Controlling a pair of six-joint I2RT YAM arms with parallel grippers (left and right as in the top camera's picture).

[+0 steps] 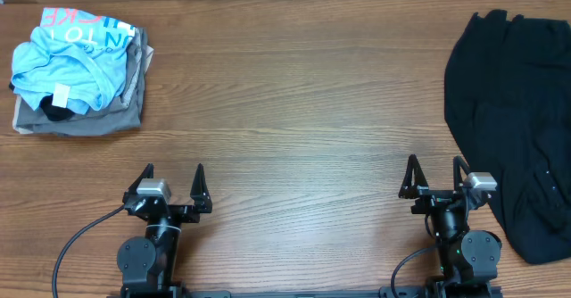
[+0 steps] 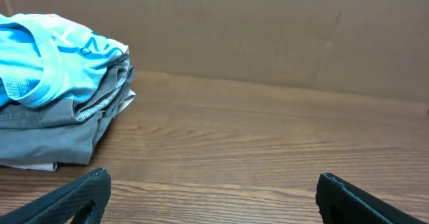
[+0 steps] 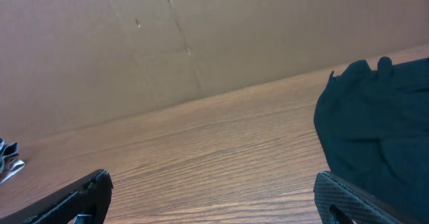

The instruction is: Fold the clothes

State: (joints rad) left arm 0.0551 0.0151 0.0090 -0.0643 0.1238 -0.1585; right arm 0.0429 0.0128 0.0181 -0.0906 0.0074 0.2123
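The black garment (image 1: 516,124) lies crumpled at the right side of the wooden table, running from the far edge to near the front. It also shows at the right of the right wrist view (image 3: 379,127). No white label is visible on it. My right gripper (image 1: 435,175) is open and empty near the front edge, just left of the garment and apart from it; its fingers (image 3: 211,187) frame bare wood. My left gripper (image 1: 174,180) is open and empty at the front left, its fingers (image 2: 211,187) over bare wood.
A stack at the far left holds a light blue printed T-shirt (image 1: 71,57) on a folded grey-tan garment (image 1: 85,118); both show in the left wrist view (image 2: 53,63). A brown cardboard wall (image 3: 201,43) stands along the far table edge.
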